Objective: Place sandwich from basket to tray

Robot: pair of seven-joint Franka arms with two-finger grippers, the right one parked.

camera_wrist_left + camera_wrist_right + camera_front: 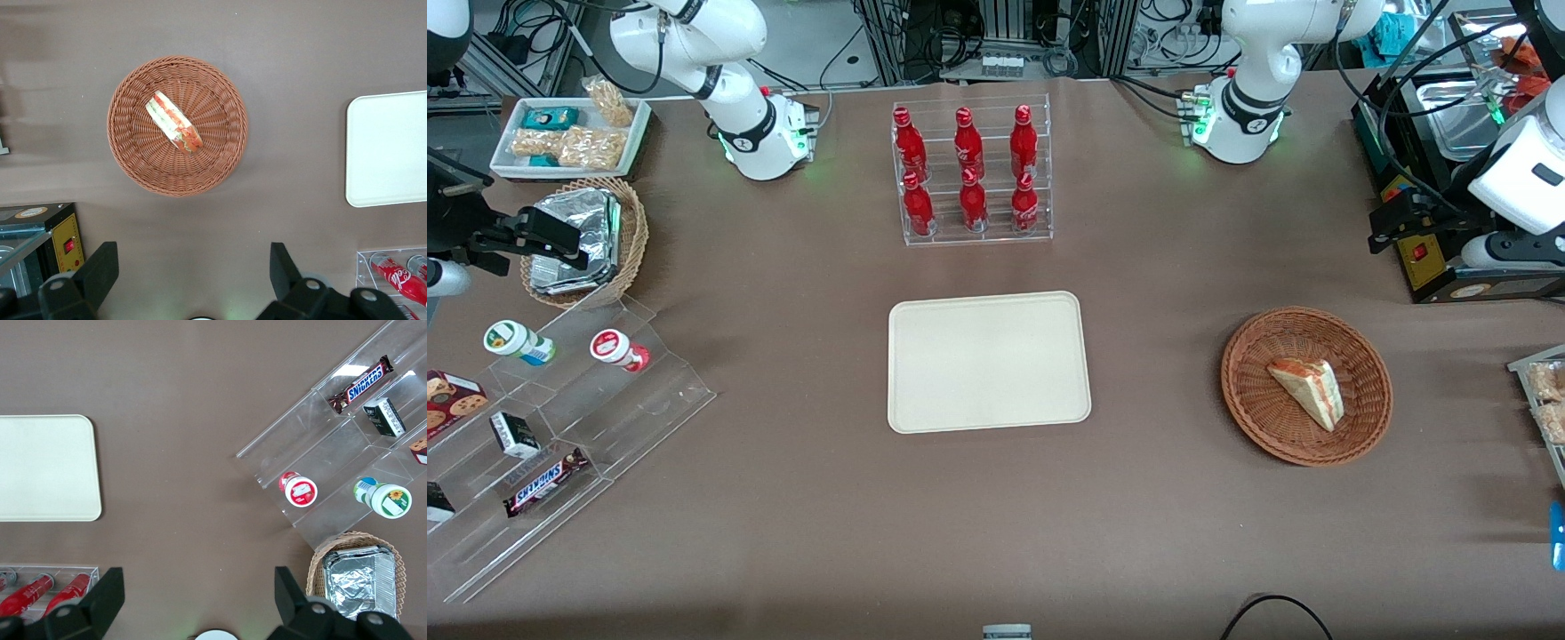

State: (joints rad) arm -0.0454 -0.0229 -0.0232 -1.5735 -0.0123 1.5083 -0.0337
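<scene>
Reddish-brown wicker basket sits in the right half of your front view, and the sandwich is lying in it, red-orange filling edge showing. Your cream tray is dead centre of the frame on the brown worktop, well apart from the basket, nothing on it. Your gripper hangs high above the worktop near the basket, its dark fingers spread wide apart and holding nothing. For readable text: the Snickers bar in the clear acrylic stand at lower left reads "SNICKERS". The red bottles in the rack at upper centre carry white script, too small for you to read there.
</scene>
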